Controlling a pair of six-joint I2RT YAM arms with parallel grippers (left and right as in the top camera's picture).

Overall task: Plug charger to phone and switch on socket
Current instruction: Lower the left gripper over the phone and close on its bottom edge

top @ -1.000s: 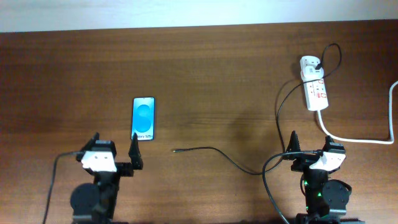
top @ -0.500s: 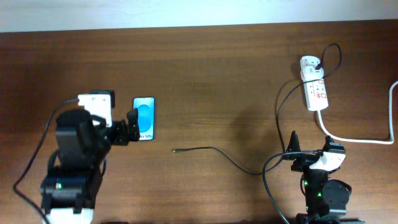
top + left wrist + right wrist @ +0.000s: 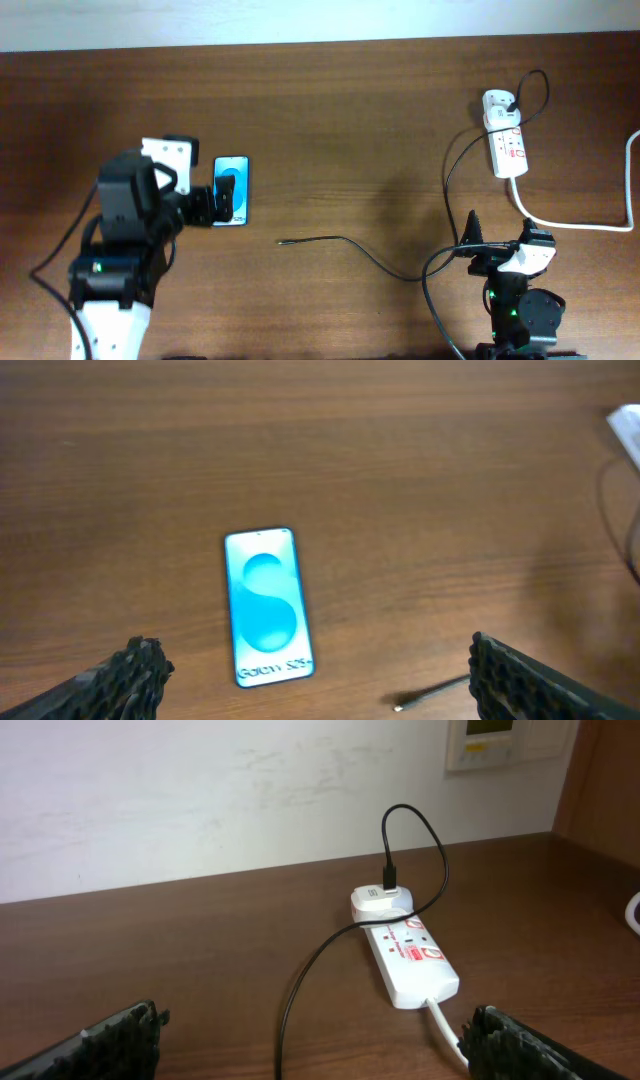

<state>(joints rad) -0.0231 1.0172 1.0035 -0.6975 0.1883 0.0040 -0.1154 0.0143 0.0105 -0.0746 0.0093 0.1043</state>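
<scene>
Black left end effector [image 3: 315, 650] gapes empty above phone [image 3: 266, 605]

A dark brown wooden table [image 3: 350, 110] with lengthwise grain fills most of every view. Behind its far edge stands a plain white wall [image 3: 200, 790], faintly scuffed. High on that wall, in the right wrist view, sits a pale rectangular panel [image 3: 497, 740], cut off by the frame. A brown wooden board [image 3: 612, 780] stands upright at the far right.
</scene>
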